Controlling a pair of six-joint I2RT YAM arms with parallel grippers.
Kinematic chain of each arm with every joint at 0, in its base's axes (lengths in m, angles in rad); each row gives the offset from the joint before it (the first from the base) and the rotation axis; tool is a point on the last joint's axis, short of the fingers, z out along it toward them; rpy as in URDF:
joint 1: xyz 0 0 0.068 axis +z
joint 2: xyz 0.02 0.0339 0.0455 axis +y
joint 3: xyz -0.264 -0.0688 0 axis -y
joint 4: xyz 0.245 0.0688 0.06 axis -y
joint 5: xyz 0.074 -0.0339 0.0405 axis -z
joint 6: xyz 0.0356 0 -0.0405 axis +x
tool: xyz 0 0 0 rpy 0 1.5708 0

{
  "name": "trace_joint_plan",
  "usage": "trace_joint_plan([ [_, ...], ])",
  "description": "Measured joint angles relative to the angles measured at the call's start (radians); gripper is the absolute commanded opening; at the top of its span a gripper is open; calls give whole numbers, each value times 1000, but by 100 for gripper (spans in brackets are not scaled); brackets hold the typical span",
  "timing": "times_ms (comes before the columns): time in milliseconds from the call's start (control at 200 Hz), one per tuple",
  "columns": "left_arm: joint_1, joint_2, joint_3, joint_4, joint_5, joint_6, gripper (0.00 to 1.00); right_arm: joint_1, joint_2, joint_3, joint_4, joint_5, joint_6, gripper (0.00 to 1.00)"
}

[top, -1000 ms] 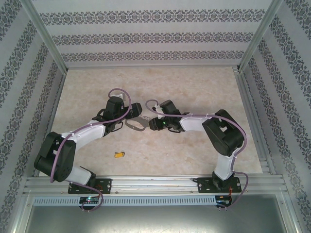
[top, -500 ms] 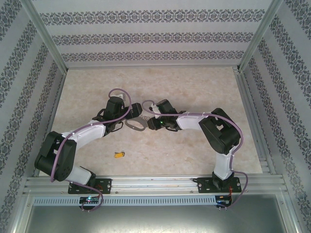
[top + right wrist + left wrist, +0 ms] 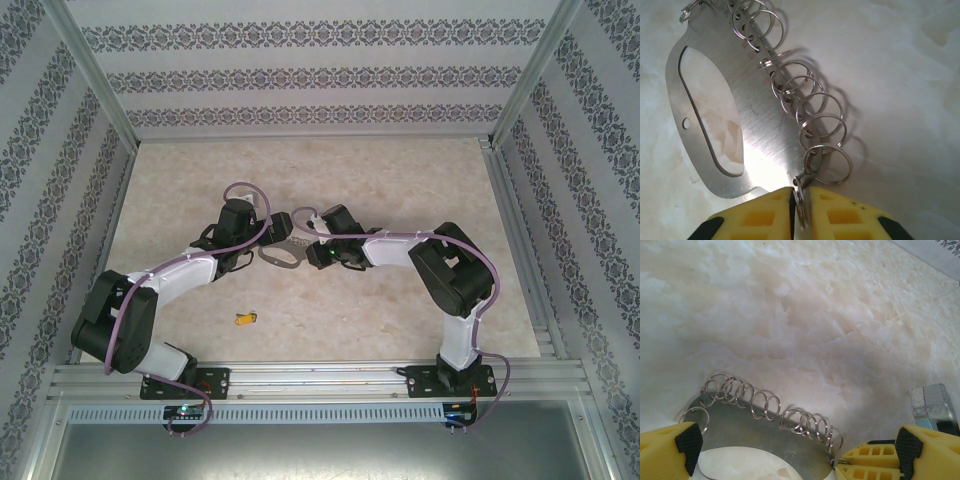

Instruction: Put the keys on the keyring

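Bottom centre, the right hand (image 3: 801,210) is closing on the keyring (image 3: 760,150) by its end ring, likely to anchor it — the left hand (image 3: 797,447) spreads wide astride, empty

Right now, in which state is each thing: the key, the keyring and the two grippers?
key: loose on the table, apart from both grippers.
keyring: no key on the rings that show; its end ring is not yet pinched.
left gripper: open, one finger at each side of the keyring.
right gripper: part open, closing on the keyring's end ring.
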Motion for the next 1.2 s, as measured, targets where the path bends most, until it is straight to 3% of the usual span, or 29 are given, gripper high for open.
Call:
trace_joint_plan([
  [355, 0, 0, 0, 0, 3, -1, 100, 0, 0, -1, -7, 0, -3, 18],
  [595, 0, 0, 0, 0, 3, -3, 100, 7, -3, -1, -8, 0, -2, 22],
  [1044, 0, 0, 0, 0, 3, -4, 100, 7, -19, -5, -11, 3, -2, 20],
  [1159, 0, 0, 0, 0, 3, -4, 100, 7, -19, -5, -11, 3, -2, 18],
  [1199, 0, 0, 0, 0, 3, -4, 100, 7, -19, -5, -11, 3, -4, 13],
])
